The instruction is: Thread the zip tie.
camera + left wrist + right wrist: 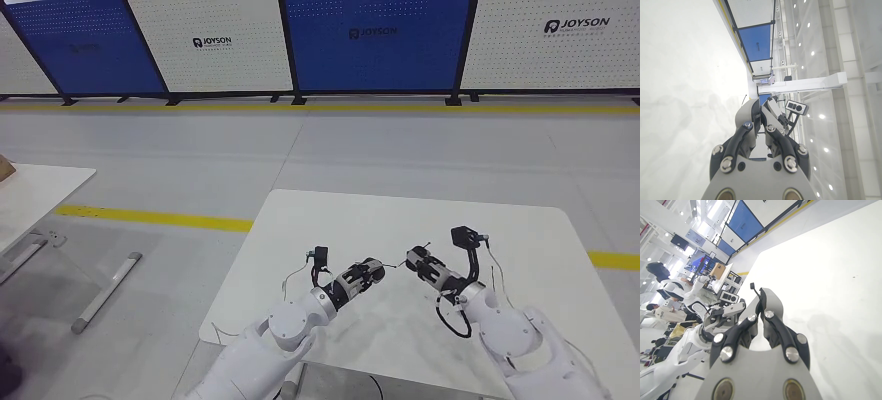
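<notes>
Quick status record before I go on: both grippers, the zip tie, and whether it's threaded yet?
right gripper: shut on zip tie, square head poking out past the tips
left gripper: shut on a thin dark strand, apparently the tie's tail
placement: tips facing each other, close, above the table
threading: not yet done; nothing passes through the head

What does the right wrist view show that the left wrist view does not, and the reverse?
Right wrist view: the zip tie, its square head poking past the shut fingers of the right gripper. Left wrist view: a thin black tip, probably the tie's tail, beside the left gripper. Both: the white table and the opposite arm's gripper farther off.
</notes>
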### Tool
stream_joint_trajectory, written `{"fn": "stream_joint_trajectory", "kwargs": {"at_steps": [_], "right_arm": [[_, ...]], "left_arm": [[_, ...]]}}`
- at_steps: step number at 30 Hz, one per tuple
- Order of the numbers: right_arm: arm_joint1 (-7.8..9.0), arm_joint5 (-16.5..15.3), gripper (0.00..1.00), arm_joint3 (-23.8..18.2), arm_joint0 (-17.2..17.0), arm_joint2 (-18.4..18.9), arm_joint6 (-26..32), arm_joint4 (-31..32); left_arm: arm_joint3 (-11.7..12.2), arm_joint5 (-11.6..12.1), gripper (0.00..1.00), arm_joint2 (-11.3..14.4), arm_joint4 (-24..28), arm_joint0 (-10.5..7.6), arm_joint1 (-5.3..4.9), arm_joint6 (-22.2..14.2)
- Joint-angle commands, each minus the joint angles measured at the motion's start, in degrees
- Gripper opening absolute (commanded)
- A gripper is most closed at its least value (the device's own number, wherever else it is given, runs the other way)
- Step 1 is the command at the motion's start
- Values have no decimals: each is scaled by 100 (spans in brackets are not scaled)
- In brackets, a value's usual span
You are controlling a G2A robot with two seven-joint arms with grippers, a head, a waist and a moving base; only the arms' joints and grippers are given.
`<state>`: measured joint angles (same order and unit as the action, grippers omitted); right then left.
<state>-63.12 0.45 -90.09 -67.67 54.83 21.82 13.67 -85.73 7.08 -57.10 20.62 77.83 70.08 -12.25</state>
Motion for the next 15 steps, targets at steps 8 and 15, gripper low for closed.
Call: {"fn": "stream_joint_trajectory", "kwargs": {"at_steps": [8, 15], "right_arm": [[-91, -61, 0, 183, 86, -23, -18, -55], [-112, -142, 0, 170, 23, 84, 30, -108]], "left_arm": [[0, 0, 0, 0, 0, 0, 0, 0], [0, 0, 0, 0, 0, 0, 0, 0]]}}
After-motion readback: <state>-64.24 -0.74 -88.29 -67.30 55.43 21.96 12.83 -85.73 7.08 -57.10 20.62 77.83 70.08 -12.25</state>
